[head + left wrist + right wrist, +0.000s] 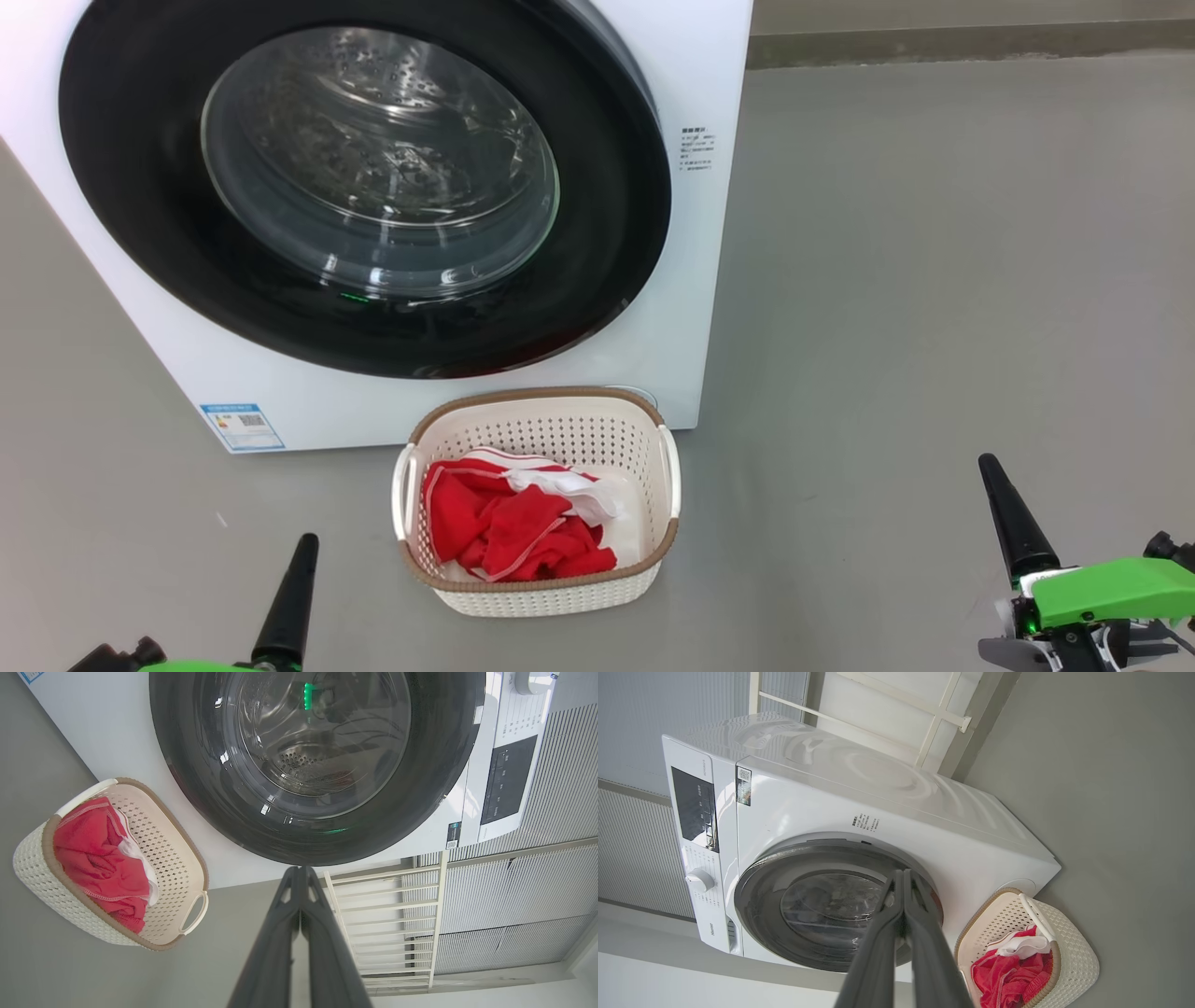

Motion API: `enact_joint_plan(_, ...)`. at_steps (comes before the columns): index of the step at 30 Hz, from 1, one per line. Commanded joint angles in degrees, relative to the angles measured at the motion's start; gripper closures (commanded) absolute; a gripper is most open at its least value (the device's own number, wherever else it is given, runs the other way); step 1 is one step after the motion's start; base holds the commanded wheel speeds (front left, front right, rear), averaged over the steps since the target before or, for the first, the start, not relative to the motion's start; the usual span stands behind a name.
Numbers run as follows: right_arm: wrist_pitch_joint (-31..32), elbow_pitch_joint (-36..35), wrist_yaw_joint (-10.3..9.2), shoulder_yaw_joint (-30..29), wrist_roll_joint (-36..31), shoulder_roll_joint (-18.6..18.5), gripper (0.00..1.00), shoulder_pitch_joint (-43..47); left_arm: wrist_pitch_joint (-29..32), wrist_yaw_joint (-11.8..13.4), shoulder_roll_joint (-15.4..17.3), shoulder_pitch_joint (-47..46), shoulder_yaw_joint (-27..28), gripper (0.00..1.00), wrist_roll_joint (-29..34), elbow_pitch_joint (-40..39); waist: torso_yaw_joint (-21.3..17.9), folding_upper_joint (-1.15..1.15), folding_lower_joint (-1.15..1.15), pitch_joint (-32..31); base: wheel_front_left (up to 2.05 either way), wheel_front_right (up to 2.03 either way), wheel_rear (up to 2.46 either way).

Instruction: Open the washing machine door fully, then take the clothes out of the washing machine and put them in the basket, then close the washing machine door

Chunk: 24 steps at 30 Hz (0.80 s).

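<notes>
Holding my left end effector (299,872) and right end effector (903,873) clenched, empty, I am worrying the washing machine door (121,187) may be sitting unlatched and springing open.

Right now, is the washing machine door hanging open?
No, the washing machine door sits shut, its black rim flush against the white front of the washing machine.

The head view looks forward and down from close above at the washing machine door (140,187) and the basket (537,397) before it. Both wrist views face the door, rolled onto opposite sides, the left nearer, the right farther back. All 3 share door and basket.
</notes>
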Motion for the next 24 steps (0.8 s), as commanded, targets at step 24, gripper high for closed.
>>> enact_joint_plan(24,3.4,-0.9,-0.04,0.5,13.8,-1.2,1.00,-4.4,3.3,-1.3,1.0,-4.4,3.2,1.00,-12.6,0.1,0.6,0.00,0.00,0.8,0.00,0.00,0.00)
